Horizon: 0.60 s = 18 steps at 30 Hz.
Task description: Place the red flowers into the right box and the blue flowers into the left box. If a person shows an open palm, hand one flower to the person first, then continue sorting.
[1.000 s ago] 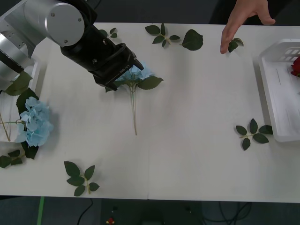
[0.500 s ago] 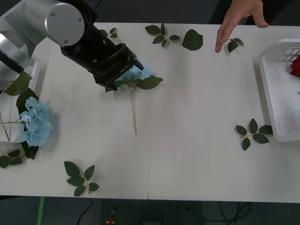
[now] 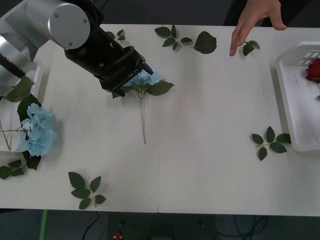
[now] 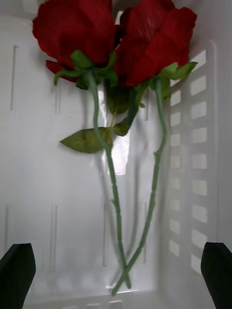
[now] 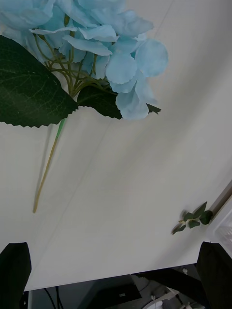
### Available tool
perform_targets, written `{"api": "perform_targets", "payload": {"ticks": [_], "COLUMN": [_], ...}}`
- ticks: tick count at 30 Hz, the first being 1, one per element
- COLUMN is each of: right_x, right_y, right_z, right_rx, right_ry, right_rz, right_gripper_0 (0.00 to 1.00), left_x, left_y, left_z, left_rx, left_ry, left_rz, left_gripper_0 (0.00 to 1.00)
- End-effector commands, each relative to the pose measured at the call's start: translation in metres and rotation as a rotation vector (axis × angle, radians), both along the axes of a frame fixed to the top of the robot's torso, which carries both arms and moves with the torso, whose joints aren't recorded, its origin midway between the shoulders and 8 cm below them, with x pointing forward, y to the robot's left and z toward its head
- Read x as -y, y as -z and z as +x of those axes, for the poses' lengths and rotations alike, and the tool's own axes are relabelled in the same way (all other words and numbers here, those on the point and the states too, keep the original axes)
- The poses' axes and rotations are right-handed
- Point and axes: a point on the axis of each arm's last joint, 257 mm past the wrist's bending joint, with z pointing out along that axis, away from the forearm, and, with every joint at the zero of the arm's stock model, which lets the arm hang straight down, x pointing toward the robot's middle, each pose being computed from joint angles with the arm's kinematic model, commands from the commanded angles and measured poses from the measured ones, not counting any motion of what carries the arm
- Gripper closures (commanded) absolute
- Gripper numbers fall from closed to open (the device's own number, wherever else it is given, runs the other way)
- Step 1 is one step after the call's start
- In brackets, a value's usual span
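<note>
A blue flower (image 3: 149,78) lies on the white table, its stem pointing toward me. My left gripper (image 3: 134,73) hovers over its head, open and empty; the left wrist view has the pale blue head (image 5: 96,43) ahead of the spread fingers (image 5: 14,270). Another blue flower (image 3: 37,130) lies at the table's left edge, by the left box (image 3: 36,75), which my arm mostly hides. My right gripper (image 4: 116,260) is open over the right box (image 3: 300,110). Two red flowers (image 4: 116,43) lie side by side in it, stems toward the fingers. One red head (image 3: 313,69) shows at the front view's edge.
A person's hand (image 3: 255,20) reaches over the table's far edge, fingers pointing down near a leaf sprig (image 3: 248,47). More loose green sprigs (image 3: 175,37), (image 3: 270,141), (image 3: 86,190) lie scattered. The table's middle is bare.
The person's hand has shifted a little left. The red head in the right box shows slightly more. My left arm has not moved.
</note>
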Motion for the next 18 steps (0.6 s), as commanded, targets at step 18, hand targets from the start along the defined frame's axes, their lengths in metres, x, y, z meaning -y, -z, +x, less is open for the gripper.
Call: {"api": "perform_targets", "payload": {"ticks": [18], "right_x": [-0.221], "right_y": [-0.155], "right_z": [-0.031], "right_rx": [0.199], "right_ry": [-0.509], "right_rz": [0.237], "right_gripper_0": [0.0], "left_x": [0.025], "left_y": [-0.034], "left_z": [0.004], "left_rx": [0.059], "left_ry": [0.024], "left_rz": [-0.026], "left_gripper_0": [0.0]}}
